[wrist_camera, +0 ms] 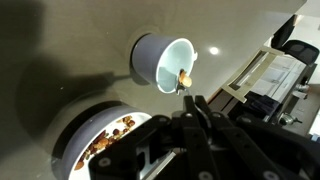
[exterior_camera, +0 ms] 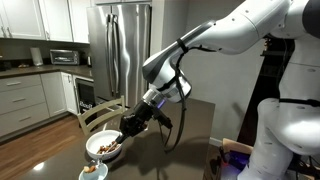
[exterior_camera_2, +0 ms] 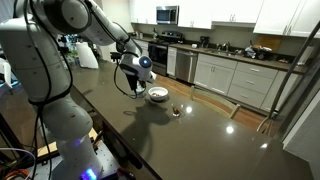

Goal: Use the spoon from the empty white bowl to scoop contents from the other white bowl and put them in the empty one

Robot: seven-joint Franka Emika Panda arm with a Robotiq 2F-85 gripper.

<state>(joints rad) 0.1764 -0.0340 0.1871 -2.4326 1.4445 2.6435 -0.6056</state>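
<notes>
My gripper (wrist_camera: 190, 108) is shut on the spoon; its handle is hidden between the fingers. The spoon's tip (wrist_camera: 184, 77) carries a tan chunk and sits at the rim of the empty white bowl (wrist_camera: 165, 62), the small deep one. The other white bowl (wrist_camera: 75, 135), wide and shallow, lies just below and left, with the brown contents (wrist_camera: 108, 140) heaped inside. In an exterior view my gripper (exterior_camera: 130, 126) hangs just above the wide bowl (exterior_camera: 105, 146), with the small bowl (exterior_camera: 93, 171) in front. In an exterior view my gripper (exterior_camera_2: 135, 82) is beside a white bowl (exterior_camera_2: 158, 95).
The bowls stand on a dark glossy table (exterior_camera_2: 210, 135) near its edge. A steel fridge (exterior_camera: 125, 45) and kitchen cabinets (exterior_camera: 25, 100) stand behind. A small brownish thing (exterior_camera_2: 177, 112) lies on the table near the bowl. The robot's white base (exterior_camera: 285, 130) is close by.
</notes>
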